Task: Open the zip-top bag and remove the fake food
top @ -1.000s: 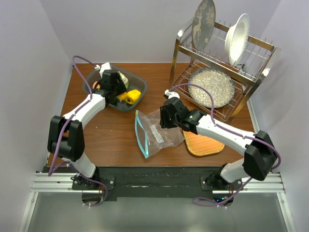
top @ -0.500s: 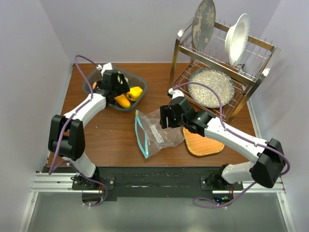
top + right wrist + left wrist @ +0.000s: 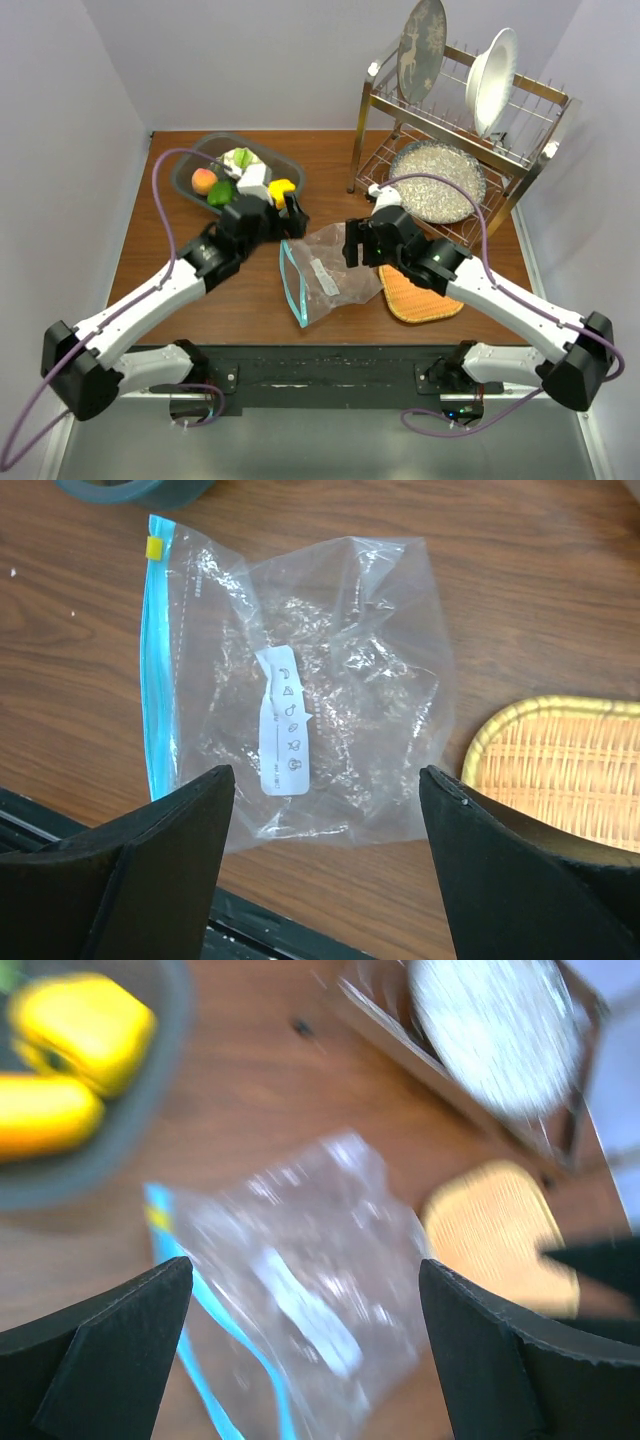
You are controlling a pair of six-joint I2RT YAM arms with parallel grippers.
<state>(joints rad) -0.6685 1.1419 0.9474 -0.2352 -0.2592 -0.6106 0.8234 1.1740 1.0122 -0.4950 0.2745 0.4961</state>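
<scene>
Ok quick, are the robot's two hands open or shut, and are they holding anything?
Left gripper: open, holding nothing.
Right gripper: open, holding nothing, above the zip-top bag.

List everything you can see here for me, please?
bag: one, clear with a teal zip strip and a white label, lying flat mid-table, nothing visible inside
toy food: at least four pieces, yellow, green, orange-pink, white, in the tray
tray: one, grey, back left
mat: one, woven orange, right of the bag
dish rack: one, metal, back right
patterned plate: one, grey, upright on the rack
bowl: one, white, on the rack's top shelf
speckled plate: one, on the rack's lower shelf
table: one, brown wood
left hand: black, open above the bag
right hand: black, open above the bag
</scene>
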